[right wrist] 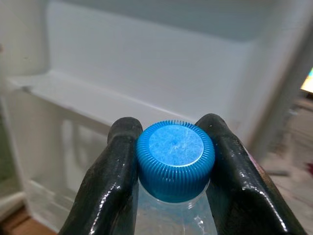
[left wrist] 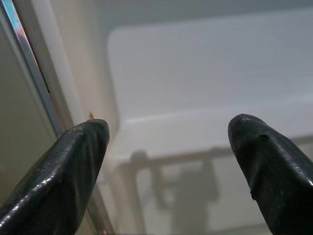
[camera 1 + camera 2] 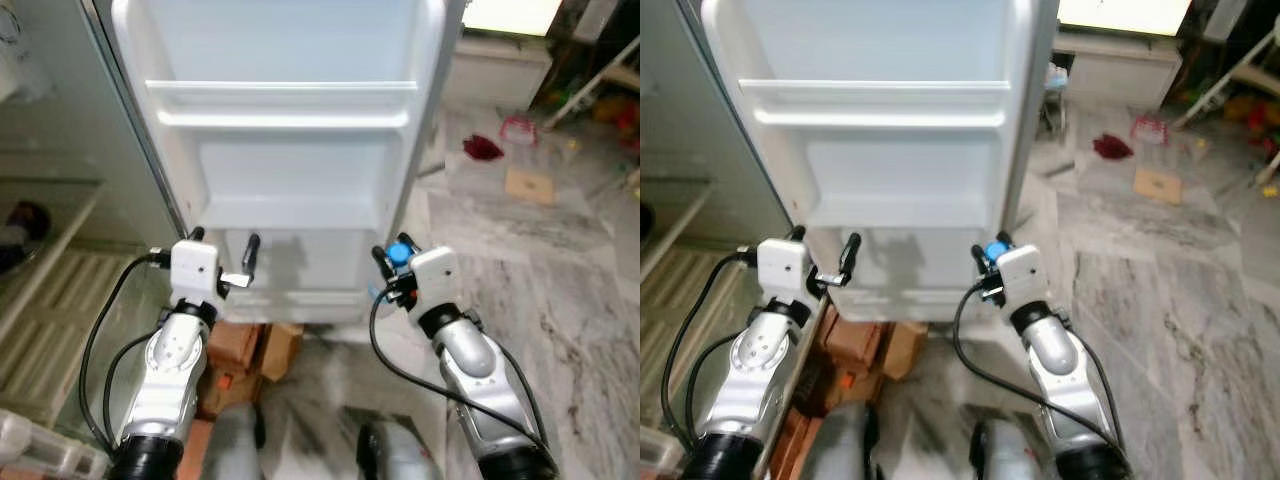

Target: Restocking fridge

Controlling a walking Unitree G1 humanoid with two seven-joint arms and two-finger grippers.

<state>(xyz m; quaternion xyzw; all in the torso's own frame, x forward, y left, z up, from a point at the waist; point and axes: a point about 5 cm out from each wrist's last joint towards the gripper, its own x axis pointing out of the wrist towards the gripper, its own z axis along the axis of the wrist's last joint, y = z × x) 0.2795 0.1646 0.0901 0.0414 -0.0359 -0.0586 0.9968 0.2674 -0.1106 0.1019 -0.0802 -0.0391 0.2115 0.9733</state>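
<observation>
While raised doorward, right gripper (image 1: pixel 173 161) grips, seemingly, a bottle (image 1: pixel 175 159)

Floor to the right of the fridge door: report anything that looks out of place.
Litter lies on the marble floor beyond the fridge door: a dark red scrap and a flat brown cardboard piece, loose, apart.

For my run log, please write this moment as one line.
right claw: shut on bottle at blue cap | left claw: open, empty | both before fridge door lower shelf | bottle not yet placed
</observation>
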